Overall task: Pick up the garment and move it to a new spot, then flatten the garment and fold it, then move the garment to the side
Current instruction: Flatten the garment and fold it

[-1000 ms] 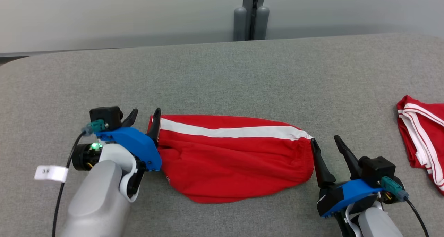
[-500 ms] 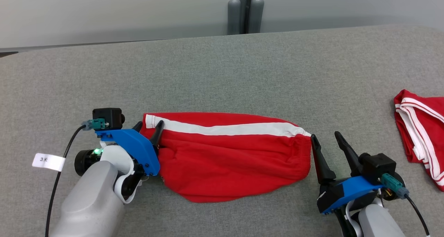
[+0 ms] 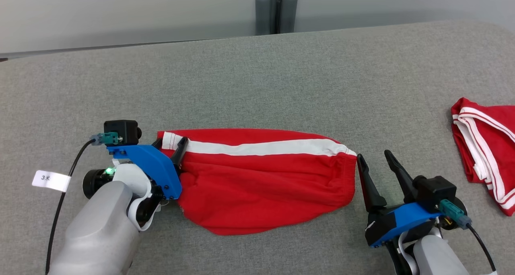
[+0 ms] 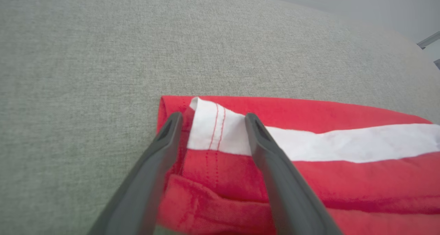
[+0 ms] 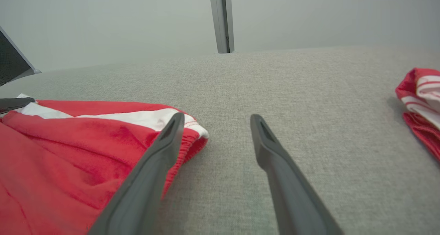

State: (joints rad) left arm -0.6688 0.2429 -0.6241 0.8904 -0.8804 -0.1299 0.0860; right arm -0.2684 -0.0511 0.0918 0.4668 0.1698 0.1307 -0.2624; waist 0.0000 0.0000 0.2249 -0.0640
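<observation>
A red garment (image 3: 265, 182) with a white side stripe lies flat across the middle of the grey table (image 3: 257, 85). My left gripper (image 3: 169, 143) is open at the garment's left end. In the left wrist view the garment (image 4: 343, 183) has its hemmed corner between my left gripper's (image 4: 213, 116) spread fingers, which straddle the end of the white stripe. My right gripper (image 3: 373, 156) stands open just off the garment's right end. In the right wrist view my right gripper (image 5: 216, 117) has one finger beside the gathered waistband of the garment (image 5: 68, 142) and bare table between its fingers.
A second red and white garment (image 3: 483, 146) lies bunched at the table's right edge, also in the right wrist view (image 5: 421, 94). A grey post (image 3: 275, 9) stands behind the table's far edge. A tagged black cable (image 3: 51, 180) hangs by my left arm.
The head camera has shifted, so the whole picture slid left and up. My left gripper has lowered at the garment's left corner. The right gripper stays beside the waistband.
</observation>
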